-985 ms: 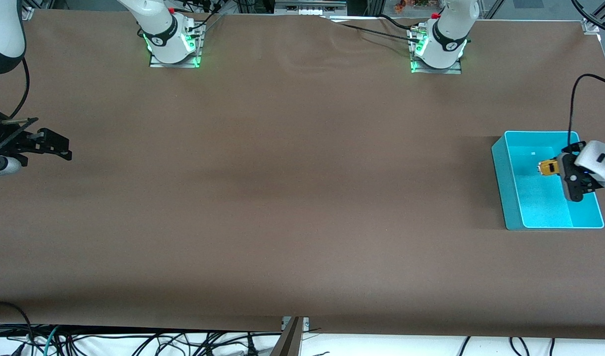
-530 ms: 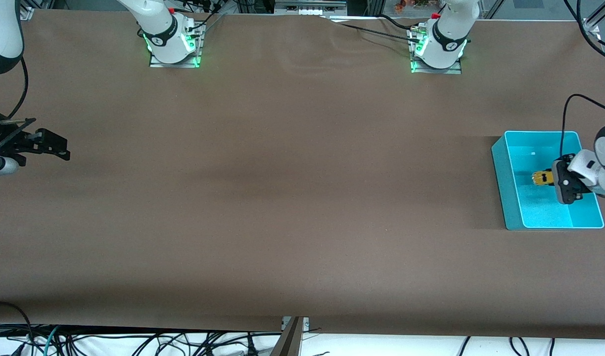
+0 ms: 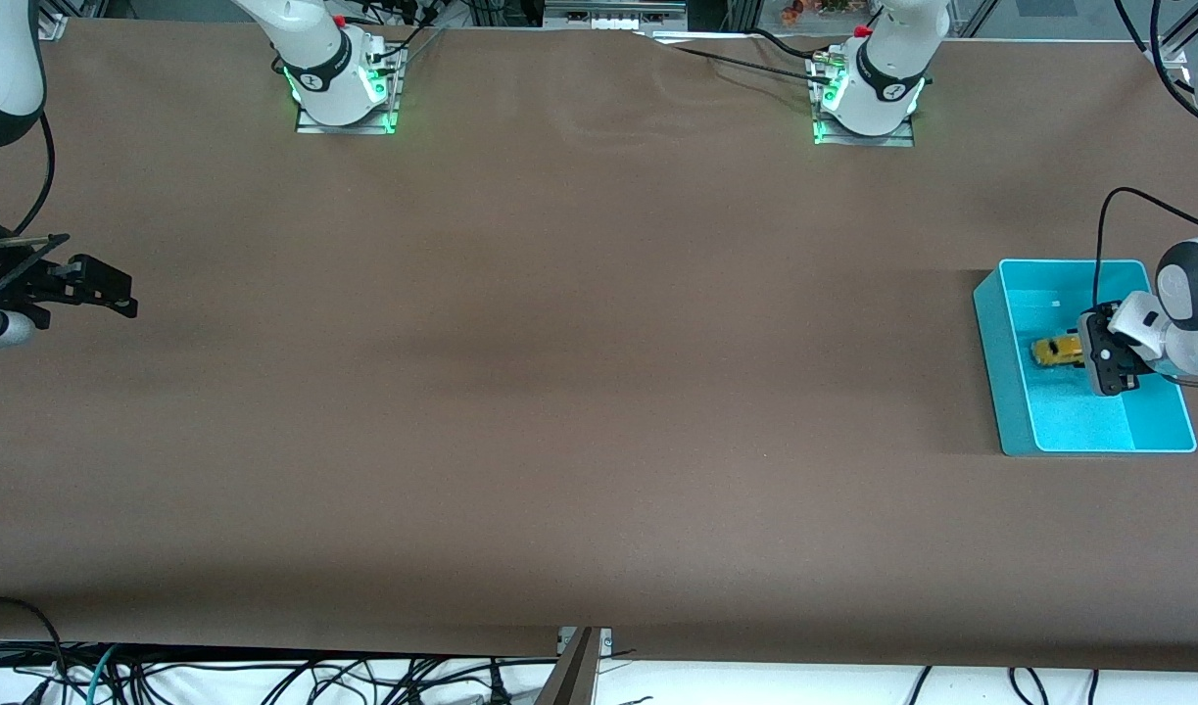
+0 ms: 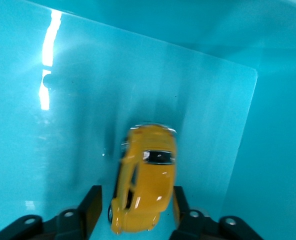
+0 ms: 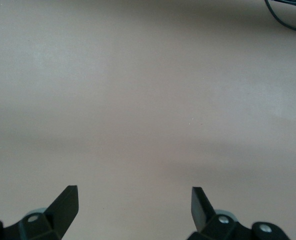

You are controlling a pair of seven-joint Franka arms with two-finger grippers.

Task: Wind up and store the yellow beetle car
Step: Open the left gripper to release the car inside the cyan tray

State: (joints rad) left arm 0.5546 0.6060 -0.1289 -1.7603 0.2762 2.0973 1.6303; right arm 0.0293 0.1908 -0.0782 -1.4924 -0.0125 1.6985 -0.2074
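Robotics lab bench. Two arm bases (image 3: 344,83) with green status lights are bolted along the top edge of a brown-covered table (image 3: 559,392). Loose cables (image 3: 265,681) hang below the table's near edge; aluminium framing (image 3: 608,15) stands just past the bases.

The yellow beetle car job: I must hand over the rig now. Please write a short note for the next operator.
Left gripper: inside the turquoise bin, fingers open on either side of the yellow beetle car, which looks already released.
Right gripper: open and empty, waiting over bare table at the right arm's end.
Car: in the bin, at the left arm's end of the table.
Done: car placed in the bin.
Left: lift the left gripper clear of the bin.
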